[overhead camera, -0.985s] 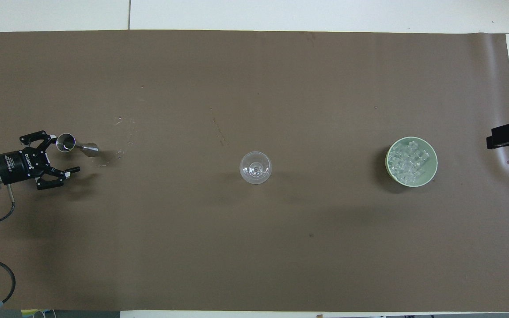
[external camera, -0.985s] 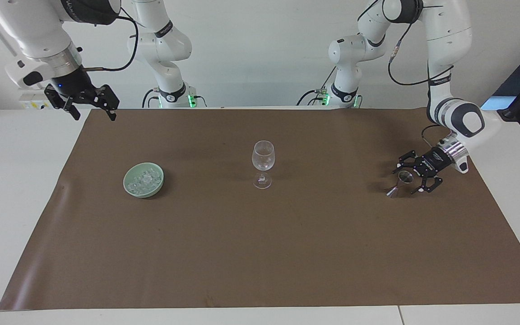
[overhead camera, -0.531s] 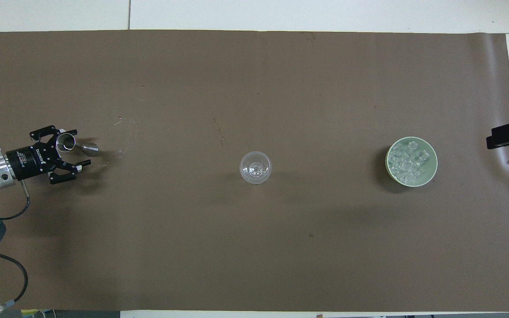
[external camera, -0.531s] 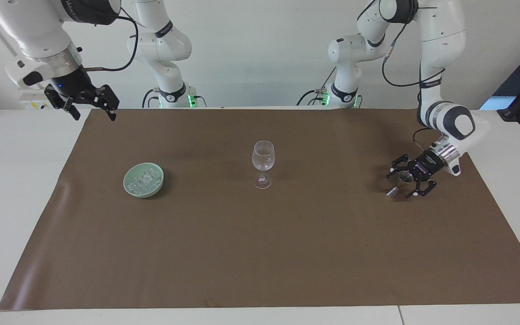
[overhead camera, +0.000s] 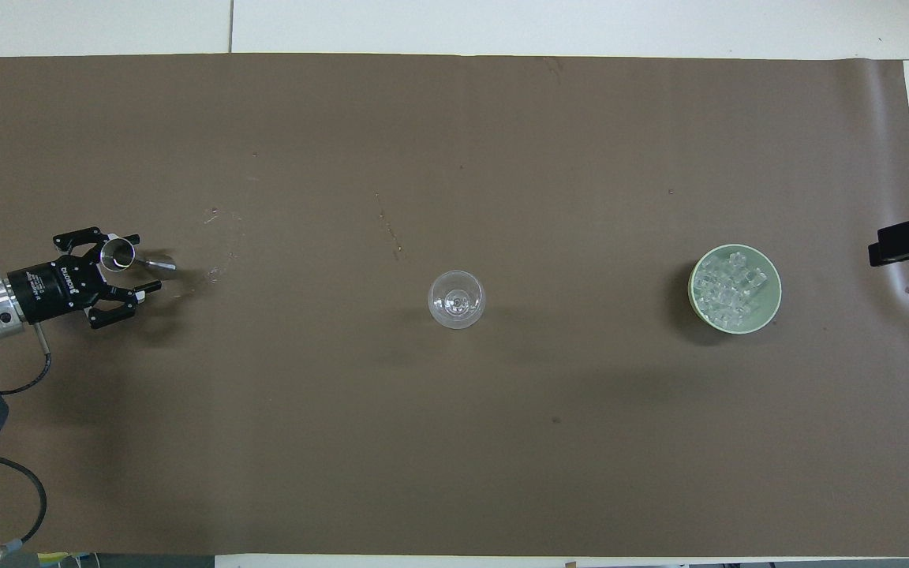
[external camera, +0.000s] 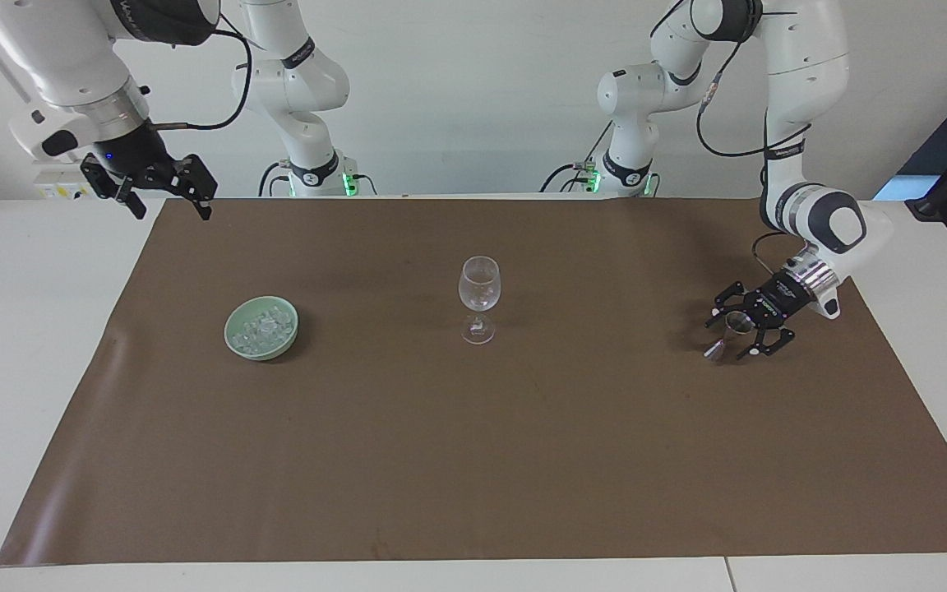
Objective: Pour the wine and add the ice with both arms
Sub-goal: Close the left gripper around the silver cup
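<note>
Since a second ago, the left gripper (external camera: 738,332) (overhead camera: 136,264) has slid in toward the small metal jigger (external camera: 728,333) (overhead camera: 127,257) at its end of the brown mat (external camera: 473,460) (overhead camera: 454,442), and its open fingers now sit either side of the cup, not yet closed on it. An empty wine glass (external camera: 478,298) (overhead camera: 456,299) stands mid-mat, and the ice (external camera: 262,326) (overhead camera: 729,288) lies heaped in a green bowl (external camera: 234,341) (overhead camera: 772,306) toward the right arm's end. Waiting, the right gripper (external camera: 173,201) hangs with fingers open above the middle of the mat's right edge.
</note>
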Available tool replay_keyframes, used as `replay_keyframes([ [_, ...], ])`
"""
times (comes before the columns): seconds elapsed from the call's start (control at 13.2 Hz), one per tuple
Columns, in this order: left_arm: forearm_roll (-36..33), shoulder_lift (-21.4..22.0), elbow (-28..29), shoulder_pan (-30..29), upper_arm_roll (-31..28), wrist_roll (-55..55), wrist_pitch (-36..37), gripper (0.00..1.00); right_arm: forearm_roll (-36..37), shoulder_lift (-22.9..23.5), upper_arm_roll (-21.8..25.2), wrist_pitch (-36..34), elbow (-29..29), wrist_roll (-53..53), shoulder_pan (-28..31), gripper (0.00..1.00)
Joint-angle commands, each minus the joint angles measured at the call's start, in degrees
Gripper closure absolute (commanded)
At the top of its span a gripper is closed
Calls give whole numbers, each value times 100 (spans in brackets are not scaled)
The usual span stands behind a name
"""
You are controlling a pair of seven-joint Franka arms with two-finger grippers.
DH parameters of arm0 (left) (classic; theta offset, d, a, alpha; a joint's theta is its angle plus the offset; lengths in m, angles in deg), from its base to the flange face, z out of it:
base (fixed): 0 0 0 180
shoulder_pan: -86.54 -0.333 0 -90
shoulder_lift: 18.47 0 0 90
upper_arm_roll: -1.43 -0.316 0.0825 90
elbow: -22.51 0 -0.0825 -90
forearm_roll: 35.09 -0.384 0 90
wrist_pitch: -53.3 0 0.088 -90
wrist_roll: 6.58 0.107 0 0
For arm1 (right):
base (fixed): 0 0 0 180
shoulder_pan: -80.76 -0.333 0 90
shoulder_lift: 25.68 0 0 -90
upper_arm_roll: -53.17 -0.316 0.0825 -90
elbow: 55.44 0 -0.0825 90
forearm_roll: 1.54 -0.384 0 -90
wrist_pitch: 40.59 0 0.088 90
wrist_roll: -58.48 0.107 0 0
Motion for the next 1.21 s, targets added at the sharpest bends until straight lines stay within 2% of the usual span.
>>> replay_keyframes([
  [0.0, 182, 223, 154, -92, -22, 65, 128, 100, -54, -73, -10, 25, -75, -76, 36, 0],
  [0.3, 217, 241, 162, -144, -30, 74, 295, 100, -54, -73, -10, 25, -75, -76, 36, 0],
  [0.61, 217, 504, 197, -206, -48, 83, 655, 100, -54, -73, -10, 25, -75, -76, 36, 0],
  [0.76, 217, 732, 276, -180, -48, 74, 848, 100, -54, -73, -10, 25, -75, -85, 36, 0],
  [0.91, 217, 1179, 512, -57, -30, -5, 876, 100, -54, -73, -10, 25, -75, -76, 36, 0],
  [1.14, 217, 1699, 601, 670, -39, -584, 727, 100, -54, -73, -10, 25, -75, -76, 36, 0],
])
